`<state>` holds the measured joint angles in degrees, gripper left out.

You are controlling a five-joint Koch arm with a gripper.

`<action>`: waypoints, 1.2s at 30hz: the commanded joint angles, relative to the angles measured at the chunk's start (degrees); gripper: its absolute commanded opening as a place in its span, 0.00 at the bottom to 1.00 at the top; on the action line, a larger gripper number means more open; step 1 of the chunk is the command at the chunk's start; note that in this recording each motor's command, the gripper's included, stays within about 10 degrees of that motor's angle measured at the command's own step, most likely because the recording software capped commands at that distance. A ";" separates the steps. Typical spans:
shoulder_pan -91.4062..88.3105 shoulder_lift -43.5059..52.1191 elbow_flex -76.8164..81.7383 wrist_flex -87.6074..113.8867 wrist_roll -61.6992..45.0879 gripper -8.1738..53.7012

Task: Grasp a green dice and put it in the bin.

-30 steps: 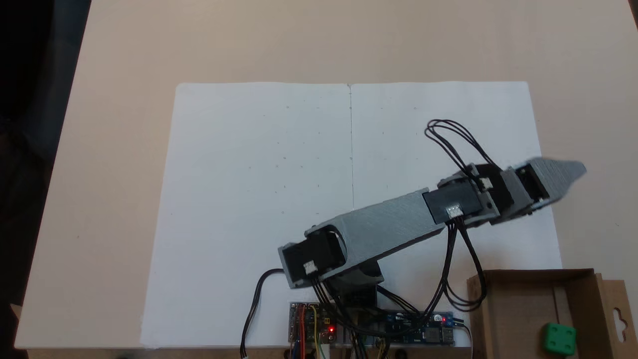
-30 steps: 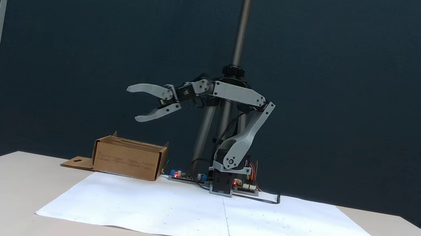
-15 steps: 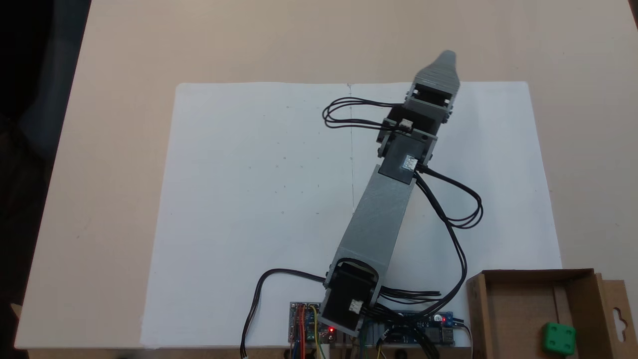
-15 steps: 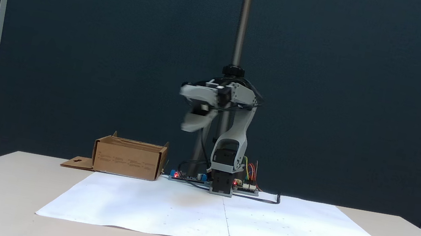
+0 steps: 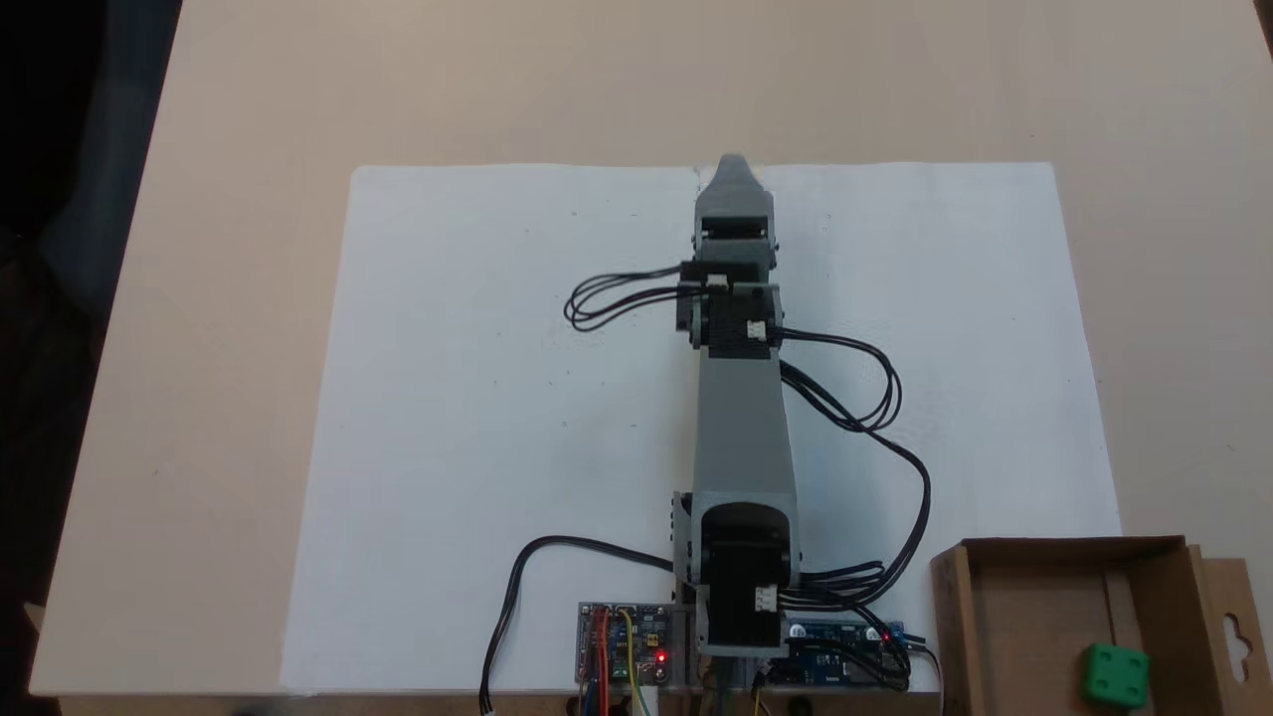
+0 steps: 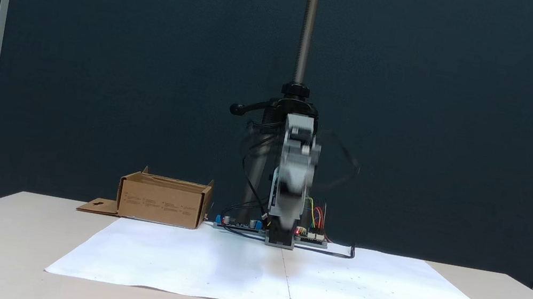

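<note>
Green dice (image 5: 1116, 676) sits inside the bin (image 5: 1034, 636), on its brown floor toward the right side, close to the lower frame edge in the top-down fixed view; pale pips faintly visible on its top face. Bin is at the table (image 5: 249, 119) corner, lower right in that view, w/ its side flap and keyhole cutout (image 5: 1236, 630) folded out to the right. In the front-on fixed view the bin (image 6: 163, 201) stands left of the arm's base, flap lying flat on the table to its left; dice hidden by the walls there. Arm stretches straight out from its base across the white paper sheet (image 5: 477, 398), roughly along the sheet's centre crease, gripper (image 5: 733, 171) near the sheet's far edge, well apart from the bin. From above, just one jaw tip shows, the other behind it; front-on, the gripper (image 6: 293, 175) is motion-blurred and end-on, so can't tell if jaws are apart or together. Nothing visible between them. Circuit boards (image 5: 622, 646) w/ red LEDs and coloured wires sit by the base; black cables loop off the arm on both sides.
</note>
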<state>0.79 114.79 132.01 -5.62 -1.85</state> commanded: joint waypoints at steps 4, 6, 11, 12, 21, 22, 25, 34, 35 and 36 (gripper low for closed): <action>-1.93 2.11 10.37 -14.83 4.66 0.84; -2.02 2.11 14.94 -18.26 4.57 0.84; -1.49 2.20 25.40 -27.75 4.57 0.84; -1.32 2.46 27.69 -29.78 4.57 0.84; -0.97 8.26 42.98 -49.46 4.75 0.85; -0.97 8.70 43.33 -51.48 4.75 0.85; -0.53 13.71 45.35 -57.37 4.57 0.85; -0.44 19.78 47.29 -72.84 3.60 0.86; -0.44 19.78 47.29 -74.42 3.60 0.86; -0.26 19.78 47.29 -76.18 3.52 0.86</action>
<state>0.00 128.67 175.61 -73.83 -1.76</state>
